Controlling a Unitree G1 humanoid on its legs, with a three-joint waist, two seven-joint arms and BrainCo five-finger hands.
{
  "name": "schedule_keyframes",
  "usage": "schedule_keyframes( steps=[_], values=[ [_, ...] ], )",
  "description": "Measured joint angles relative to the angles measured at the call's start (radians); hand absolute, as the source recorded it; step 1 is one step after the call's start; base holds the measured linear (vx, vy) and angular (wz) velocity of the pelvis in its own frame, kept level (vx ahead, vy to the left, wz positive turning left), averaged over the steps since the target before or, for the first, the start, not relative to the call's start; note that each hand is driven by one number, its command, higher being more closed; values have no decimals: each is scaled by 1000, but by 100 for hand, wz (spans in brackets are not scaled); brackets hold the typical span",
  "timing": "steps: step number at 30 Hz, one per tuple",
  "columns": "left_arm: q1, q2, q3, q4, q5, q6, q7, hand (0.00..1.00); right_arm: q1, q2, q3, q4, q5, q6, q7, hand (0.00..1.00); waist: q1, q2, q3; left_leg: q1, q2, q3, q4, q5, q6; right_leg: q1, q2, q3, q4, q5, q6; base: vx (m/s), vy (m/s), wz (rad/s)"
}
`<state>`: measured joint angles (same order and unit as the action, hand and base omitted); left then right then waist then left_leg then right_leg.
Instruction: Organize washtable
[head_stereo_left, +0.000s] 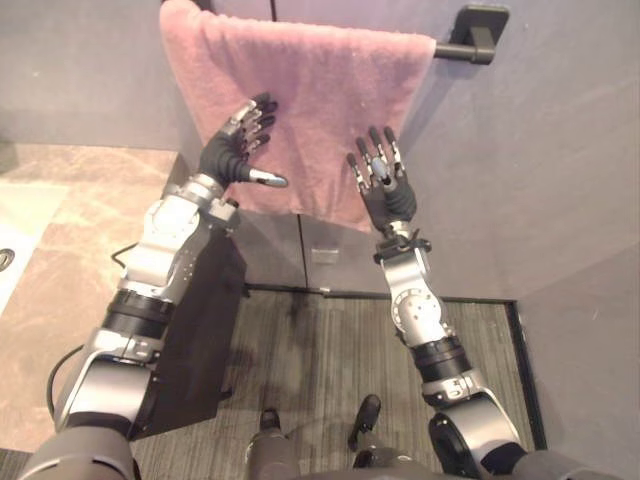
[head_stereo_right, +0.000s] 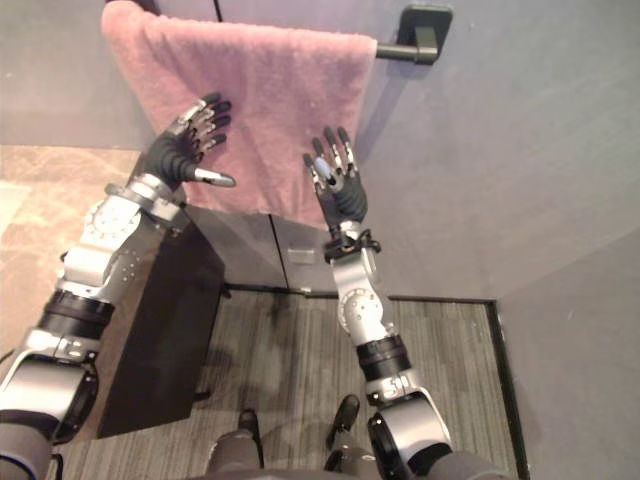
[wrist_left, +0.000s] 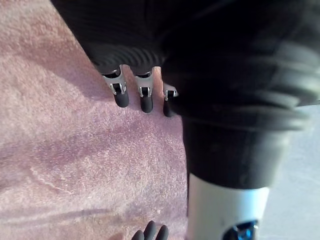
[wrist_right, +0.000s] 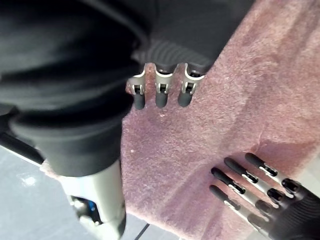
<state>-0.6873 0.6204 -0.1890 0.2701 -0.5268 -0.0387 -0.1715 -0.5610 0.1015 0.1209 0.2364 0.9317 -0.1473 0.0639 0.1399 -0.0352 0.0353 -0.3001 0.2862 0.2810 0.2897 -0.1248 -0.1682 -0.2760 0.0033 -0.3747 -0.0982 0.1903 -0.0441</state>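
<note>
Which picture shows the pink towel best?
The left eye view: the towel shows from the bar down to its bottom edge, with the left hand and right hand open before it. The right eye view shows nearly the same. The wrist views show close-up patches of its pink cloth.

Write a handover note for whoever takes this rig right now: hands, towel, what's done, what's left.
Left hand: open, fingers spread, up in front of the pink towel, holding nothing.
Right hand: open, up by the towel's lower edge, holding nothing.
Towel: draped over the dark wall rail.
Done: towel hung.
Left: probably smoothing it; whether either hand touches it can't be told.
</note>
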Motion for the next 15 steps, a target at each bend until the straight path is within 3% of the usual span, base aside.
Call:
schedule_keyframes(
  steps=[4,7,9,10,12,13,15],
  values=[
    [0,-3,6,2,11,0,0,0,-2,-1,2,35,0,5,0,0,9,0,0,1,1,3,3,0,0,0,0,13,0,4,6,-2,-2,-1],
    [65,-63,73,-6,28,-17,7,0,7,0,10,35,-22,7,0,0,8,0,0,8,4,7,5,0,1,5,1,19,0,5,8,-12,-18,-5],
    [240,-214,155,-4,87,-38,49,0,96,-13,20,21,-120,7,2,0,9,3,-2,20,10,7,-5,0,1,17,7,16,0,-6,22,17,-37,2],
    [290,-252,165,-1,121,-38,66,0,127,-15,20,21,-168,8,1,0,10,3,-2,22,10,3,-9,1,1,19,9,14,0,-7,20,43,-43,17],
    [509,-413,173,94,274,-34,117,0,280,-54,16,70,-352,23,0,0,10,3,-2,27,9,-27,-31,11,-4,35,14,-17,0,-19,4,64,-60,32],
    [529,-425,173,107,288,-33,121,0,297,-58,15,78,-367,25,0,0,11,3,-2,28,8,-31,-34,13,-4,36,14,-21,0,-21,3,84,-62,40],
    [638,-487,181,182,420,-30,152,0,384,-89,7,149,-496,43,0,0,16,3,-2,37,3,-53,-62,34,-9,46,15,-45,0,-29,-6,85,-64,34]
  ],
)
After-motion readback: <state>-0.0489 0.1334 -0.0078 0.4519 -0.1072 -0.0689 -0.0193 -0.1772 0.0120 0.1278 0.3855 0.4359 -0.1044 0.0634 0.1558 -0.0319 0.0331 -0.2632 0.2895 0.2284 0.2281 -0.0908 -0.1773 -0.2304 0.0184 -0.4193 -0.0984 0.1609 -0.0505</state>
